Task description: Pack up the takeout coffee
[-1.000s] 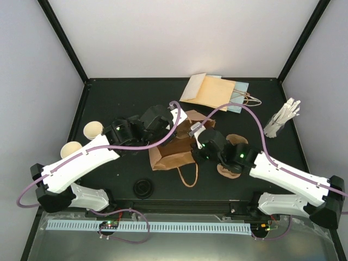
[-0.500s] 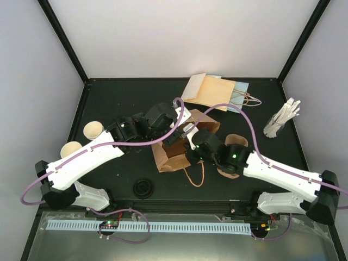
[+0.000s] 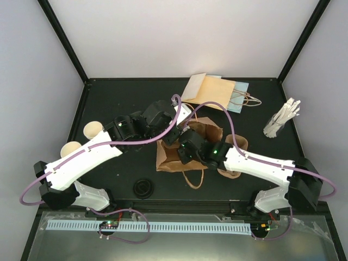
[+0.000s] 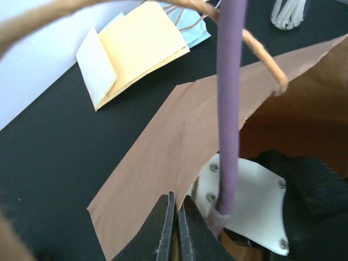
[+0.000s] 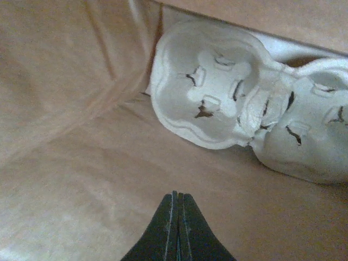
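Observation:
Two cream paper coffee cups [image 3: 93, 129] [image 3: 71, 149] stand at the table's left, away from both grippers. A brown paper bag [image 3: 173, 159] lies mid-table with its mouth raised. My left gripper [image 3: 174, 134] [image 4: 176, 204] is shut on the edge of the bag's paper wall [image 4: 163, 147]. My right gripper [image 3: 185, 148] [image 5: 176, 194] is shut and empty, reaching inside the bag, with brown paper [image 5: 81, 163] all round it. A pale moulded-pulp cup carrier [image 5: 217, 103] shows ahead of its fingertips.
A black round lid [image 3: 143, 187] lies near the front edge. Flat paper bags [image 3: 212, 91] are stacked at the back. A holder of white sticks [image 3: 283, 119] stands at the right. Brown moulded pulp [image 3: 231, 171] shows beside the right arm.
My right arm has moved left and its gripper has gone into the bag's mouth. The bag's far side has risen and opened wider. The left gripper stays on the rim.

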Robot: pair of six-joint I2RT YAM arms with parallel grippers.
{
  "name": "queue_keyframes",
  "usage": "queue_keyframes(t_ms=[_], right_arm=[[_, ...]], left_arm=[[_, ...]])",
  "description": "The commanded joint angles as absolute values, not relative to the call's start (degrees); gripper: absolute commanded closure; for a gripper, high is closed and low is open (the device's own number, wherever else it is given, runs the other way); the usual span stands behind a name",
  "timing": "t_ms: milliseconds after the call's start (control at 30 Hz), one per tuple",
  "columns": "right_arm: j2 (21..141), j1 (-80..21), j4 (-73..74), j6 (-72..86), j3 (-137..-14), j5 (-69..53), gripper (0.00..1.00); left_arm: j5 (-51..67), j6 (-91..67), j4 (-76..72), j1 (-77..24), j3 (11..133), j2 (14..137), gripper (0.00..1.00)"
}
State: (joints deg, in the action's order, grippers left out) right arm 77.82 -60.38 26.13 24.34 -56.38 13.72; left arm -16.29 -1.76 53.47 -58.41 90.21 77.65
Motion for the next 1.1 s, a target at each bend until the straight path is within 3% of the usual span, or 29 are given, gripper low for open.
queue_keyframes(t_ms=[0, 600, 1067], right_arm=[[79.51, -58.61, 24.31, 28.47, -56.69, 15.67, 0.99], [88.43, -53.55, 21.08, 33.6, -57.99, 10.73, 0.99], [86.36, -53.0, 19.14, 64.46, -57.78, 3.46, 0.99]], left_arm=[[-14.77, -1.84, 52.6, -58.1, 92.63, 77.22, 0.98], [-8.48, -0.04, 51.03, -58.27, 89.97, 73.81, 0.98], [-3.17, 3.93, 48.97, -58.49, 82.82, 67.64, 0.98]])
